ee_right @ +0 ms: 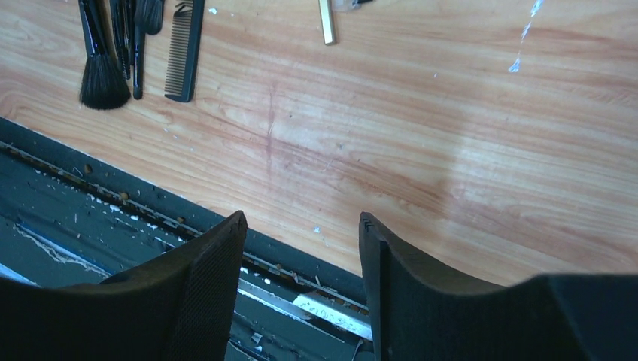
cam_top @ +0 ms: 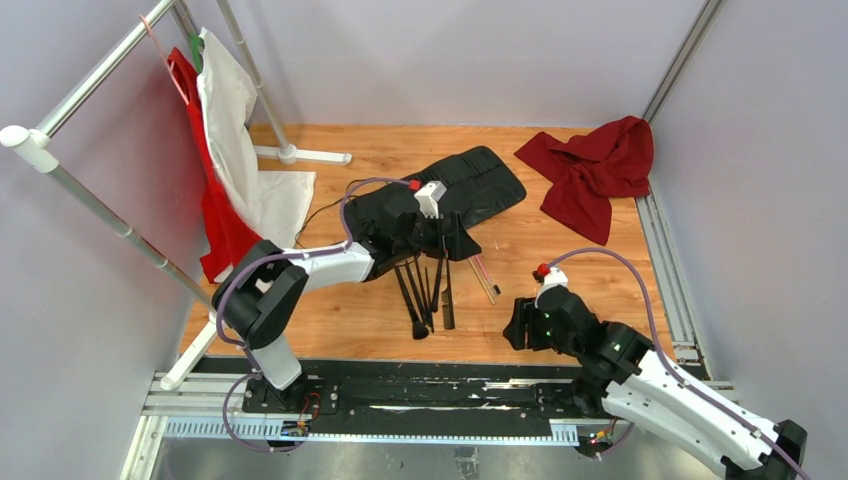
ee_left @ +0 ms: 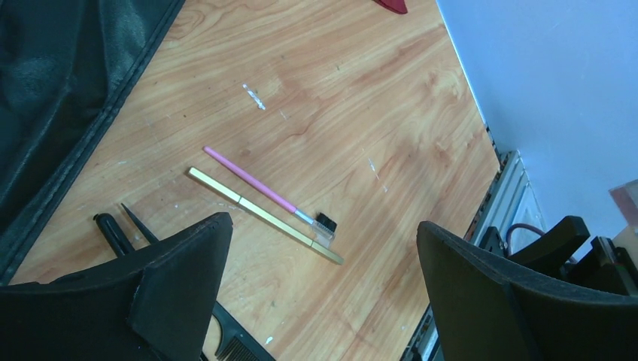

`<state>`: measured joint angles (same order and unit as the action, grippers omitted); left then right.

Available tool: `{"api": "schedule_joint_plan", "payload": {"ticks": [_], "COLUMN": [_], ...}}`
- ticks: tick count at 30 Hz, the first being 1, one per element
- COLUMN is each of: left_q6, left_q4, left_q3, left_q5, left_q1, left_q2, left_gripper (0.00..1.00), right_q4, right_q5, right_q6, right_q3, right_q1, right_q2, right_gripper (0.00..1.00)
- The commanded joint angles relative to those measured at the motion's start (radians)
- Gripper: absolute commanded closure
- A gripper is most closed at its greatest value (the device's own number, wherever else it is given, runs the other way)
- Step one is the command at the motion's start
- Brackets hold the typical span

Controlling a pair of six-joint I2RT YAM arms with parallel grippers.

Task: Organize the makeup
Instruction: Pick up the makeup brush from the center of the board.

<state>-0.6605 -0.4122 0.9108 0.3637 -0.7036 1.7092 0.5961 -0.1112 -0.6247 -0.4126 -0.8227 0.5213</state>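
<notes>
left hand (ee_left: 322,226): spread wide, empty, near pink brush (ee_left: 252,179) | right hand (ee_right: 301,219): parted, empty, touching nothing

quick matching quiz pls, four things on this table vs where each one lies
Things:
1 comb
2 red cloth
3 pink-handled brush
4 black roll-up case

Places:
a far right corner
b alongside the gold-handled brush
c beside the cluster of black brushes
d far middle, near end under the left arm

Pairs: 1-c, 2-a, 3-b, 4-d
</notes>
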Motion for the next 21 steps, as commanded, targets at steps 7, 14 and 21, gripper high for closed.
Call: {"api": "schedule_joint_plan", "payload": {"ticks": [7,14,21], "left_q6": [0.053,0.064,0.067], "left_q4": [0.068,0.092,0.098], "left_q3": [-0.023,-0.022,-0.021], "left_q5": [-0.058,-0.078,-0.084], "left_q1": [0.003,0.003,0.003], "left_q2": [-0.097,-0.112,-0.105], "left_gripper": [0.02,0.02,0.02], "right_q4": [0.099,0.127,0.136], "right_q5": [-0.116,-0.122,-0.18], "right_q6": [-0.117,-0.164,-0.184], "right_q3": [-0.025,-0.013,-0.023], "right_q1": [-0.148,-0.195,-0.237], "right_q2": [0.003,0.0,0.008], "right_gripper": [0.42,0.41,0.41]}}
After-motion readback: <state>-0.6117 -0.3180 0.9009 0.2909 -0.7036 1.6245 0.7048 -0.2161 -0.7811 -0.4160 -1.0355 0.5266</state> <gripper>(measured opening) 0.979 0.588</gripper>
